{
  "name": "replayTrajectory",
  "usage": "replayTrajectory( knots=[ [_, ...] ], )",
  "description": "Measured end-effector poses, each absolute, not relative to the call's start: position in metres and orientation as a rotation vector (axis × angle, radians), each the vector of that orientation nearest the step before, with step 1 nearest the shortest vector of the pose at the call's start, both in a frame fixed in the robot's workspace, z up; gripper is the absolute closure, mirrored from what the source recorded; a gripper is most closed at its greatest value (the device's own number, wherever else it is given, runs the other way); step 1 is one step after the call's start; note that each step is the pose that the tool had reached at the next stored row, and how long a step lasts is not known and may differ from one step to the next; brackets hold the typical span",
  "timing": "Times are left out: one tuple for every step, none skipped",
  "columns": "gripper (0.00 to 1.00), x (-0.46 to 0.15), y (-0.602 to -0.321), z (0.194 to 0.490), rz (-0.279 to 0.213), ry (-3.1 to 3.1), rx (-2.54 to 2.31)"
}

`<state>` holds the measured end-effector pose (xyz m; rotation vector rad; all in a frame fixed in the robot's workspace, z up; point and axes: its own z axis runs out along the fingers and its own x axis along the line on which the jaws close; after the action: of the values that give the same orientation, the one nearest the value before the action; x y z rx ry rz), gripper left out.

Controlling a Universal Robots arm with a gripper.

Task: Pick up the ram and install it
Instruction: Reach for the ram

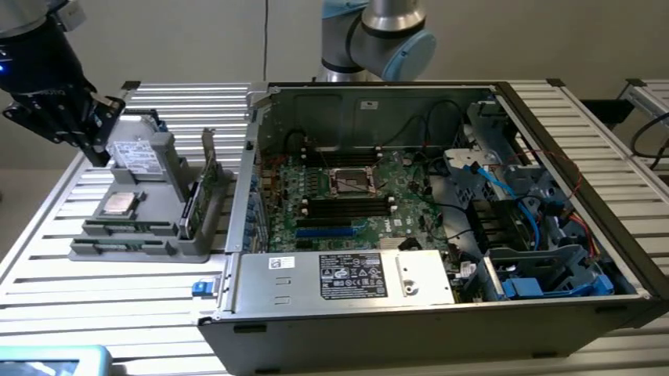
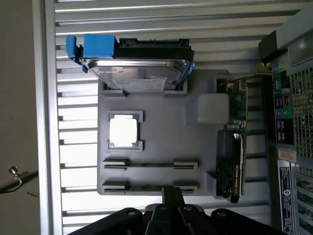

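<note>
The gray holder (image 1: pixel 157 249) sat on the slatted table (image 1: pixel 115 290) near its edge on the exterior view's left. Only a narrow strip of slats lay between the holder and the open computer case (image 1: pixel 418 337). On that side a green card (image 2: pixel 238 147) stood on edge, so the gap was tight. Above the holder the space was open.

The gripper (image 1: pixel 89 145) hung there, clear of everything on it. Its fingers (image 2: pixel 173 193) were pressed together and held nothing.

Counted from the wrist view, the holder carried one hard drive (image 2: pixel 139 73), one pale processor chip (image 2: pixel 123 130) and two thin sticks. The ram (image 2: pixel 149 165) stood edge-up in its brackets, and the second stick (image 2: pixel 132 187) lay parallel just beside it (partly behind the fingers).

The exterior view took in the motherboard (image 1: pixel 397 188) inside the case, with its cables. The wrist view caught just a strip of the case wall, but it showed the drive's blue bracket (image 2: pixel 93 46) and both sticks plainly.
</note>
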<state>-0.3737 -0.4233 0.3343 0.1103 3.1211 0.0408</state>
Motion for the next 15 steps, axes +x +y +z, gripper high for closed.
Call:
replayTrajectory(
  knots=[
    [0.89,-0.375,-0.424,0.334,0.039,3.121,0.11],
    [0.89,-0.376,-0.424,0.333,0.036,3.122,0.11],
    [0.89,-0.377,-0.425,0.333,0.031,3.122,0.11],
    [0.89,-0.378,-0.425,0.333,0.027,3.122,0.11],
    [0.89,-0.379,-0.426,0.333,0.022,3.122,0.11],
    [0.89,-0.381,-0.426,0.332,0.016,3.122,0.11],
    [0.89,-0.382,-0.426,0.332,0.011,3.122,0.109],
    [0.89,-0.383,-0.426,0.332,0.006,3.122,0.109],
    [0.89,-0.383,-0.426,0.331,0.002,3.122,0.109],
    [0.89,-0.384,-0.426,0.33,-0.003,3.122,0.109],
    [0.89,-0.384,-0.426,0.329,-0.011,3.122,0.109],
    [0.89,-0.384,-0.426,0.328,-0.017,3.121,0.109],
    [0.89,-0.385,-0.426,0.327,-0.023,3.121,0.108],
    [0.89,-0.386,-0.426,0.326,-0.027,3.121,0.105],
    [0.89,-0.387,-0.426,0.326,-0.031,3.121,0.102]
  ],
)
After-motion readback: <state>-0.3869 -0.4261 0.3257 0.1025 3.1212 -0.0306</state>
